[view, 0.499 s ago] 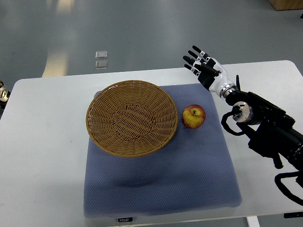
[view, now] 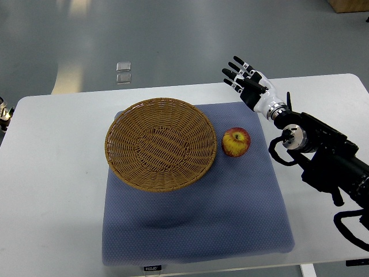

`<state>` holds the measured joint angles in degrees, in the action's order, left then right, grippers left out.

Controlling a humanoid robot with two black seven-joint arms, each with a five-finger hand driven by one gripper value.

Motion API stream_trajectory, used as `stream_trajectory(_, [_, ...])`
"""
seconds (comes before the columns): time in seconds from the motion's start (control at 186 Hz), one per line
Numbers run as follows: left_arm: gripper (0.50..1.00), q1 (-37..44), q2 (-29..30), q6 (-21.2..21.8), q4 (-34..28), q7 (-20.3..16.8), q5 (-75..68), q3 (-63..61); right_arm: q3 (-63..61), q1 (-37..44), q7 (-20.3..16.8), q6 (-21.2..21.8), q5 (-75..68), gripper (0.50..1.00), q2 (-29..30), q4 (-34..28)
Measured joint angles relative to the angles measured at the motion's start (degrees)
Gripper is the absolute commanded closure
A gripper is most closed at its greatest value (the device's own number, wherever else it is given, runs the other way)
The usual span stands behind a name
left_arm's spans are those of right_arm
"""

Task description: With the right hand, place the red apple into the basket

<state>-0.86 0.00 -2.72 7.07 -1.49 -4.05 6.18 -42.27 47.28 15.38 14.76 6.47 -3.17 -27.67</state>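
A red and yellow apple lies on the blue mat, just right of the round wicker basket, which holds nothing. My right hand hovers beyond the mat's far edge, up and to the right of the apple and well apart from it. Its fingers are spread and hold nothing. The black right arm enters from the right edge. A small part of the left arm shows at the left edge.
The mat covers the middle of a white table. Grey floor lies beyond the table's far edge, with a small pale object on it.
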Motion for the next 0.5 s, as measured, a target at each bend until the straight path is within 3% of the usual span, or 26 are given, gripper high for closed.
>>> stream_trajectory(0.499, [0.5,-0.1,0.0,0.09,0.07,0.0,0.02,-0.03,0.62,0.1,0.0,-0.56,0.1,0.576,-0.44,0.54])
